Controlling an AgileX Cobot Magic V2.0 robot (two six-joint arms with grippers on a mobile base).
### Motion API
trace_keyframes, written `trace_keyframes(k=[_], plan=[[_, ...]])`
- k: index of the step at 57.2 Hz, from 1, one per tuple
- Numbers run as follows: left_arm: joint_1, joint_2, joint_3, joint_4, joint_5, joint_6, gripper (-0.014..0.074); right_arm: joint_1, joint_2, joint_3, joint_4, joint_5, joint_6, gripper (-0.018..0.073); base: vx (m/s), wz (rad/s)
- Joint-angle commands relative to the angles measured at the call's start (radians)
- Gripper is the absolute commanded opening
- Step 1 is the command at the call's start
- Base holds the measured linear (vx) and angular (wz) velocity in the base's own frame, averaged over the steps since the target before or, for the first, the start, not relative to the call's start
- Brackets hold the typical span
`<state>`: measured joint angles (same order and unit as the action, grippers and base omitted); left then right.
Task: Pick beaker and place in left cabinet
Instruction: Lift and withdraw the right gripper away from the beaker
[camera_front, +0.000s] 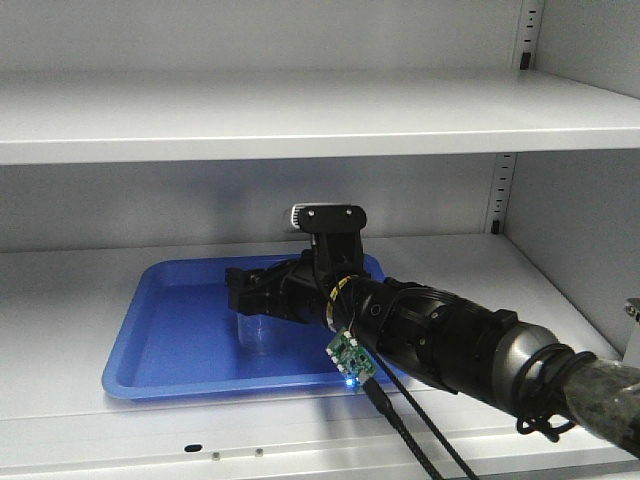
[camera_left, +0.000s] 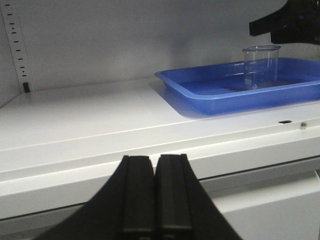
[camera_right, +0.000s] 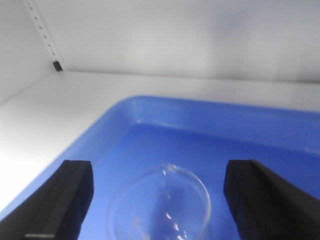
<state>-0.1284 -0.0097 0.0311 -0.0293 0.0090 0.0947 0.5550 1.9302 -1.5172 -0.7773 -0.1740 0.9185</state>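
The beaker (camera_front: 257, 331) stands upright in the blue tray (camera_front: 180, 388) on the lower shelf of the left cabinet (camera_front: 70, 320). My right gripper (camera_front: 243, 293) hovers over it, open. In the right wrist view its fingers (camera_right: 67, 197) stand wide apart on either side of the beaker's rim (camera_right: 160, 205), clear of the glass. From the left wrist view the beaker (camera_left: 261, 66) is empty in the tray (camera_left: 220, 102), with the right gripper (camera_left: 292, 20) just above its rim. My left gripper (camera_left: 154, 160) is shut on nothing, low in front of the shelf edge.
An upper shelf (camera_front: 300, 120) hangs close above the right arm. A slotted upright (camera_front: 497, 190) and the cabinet's side wall (camera_front: 580, 230) close off the right. Black cables (camera_front: 410, 430) trail from the arm over the shelf's front edge.
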Motion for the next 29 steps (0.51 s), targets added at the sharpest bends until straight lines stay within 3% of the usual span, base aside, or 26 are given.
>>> trace_keyframes(k=[1,14,29], plan=[[-0.002,-0.019,0.016,-0.007,-0.084,-0.003,0.0001,-0.003,-0.094,-0.027,-0.045,-0.062,-0.003,0.0595,0.0,0.0],[-0.002,-0.019,0.016,-0.007,-0.084,-0.003,0.0001,-0.003,-0.159,-0.013,-0.123,-0.037,0.072,0.0591,0.0,0.0],[-0.002,-0.019,0.016,-0.007,-0.084,-0.003,0.0001,-0.003,-0.368,0.247,-0.147,-0.077,0.069,0.0577,0.0,0.0]])
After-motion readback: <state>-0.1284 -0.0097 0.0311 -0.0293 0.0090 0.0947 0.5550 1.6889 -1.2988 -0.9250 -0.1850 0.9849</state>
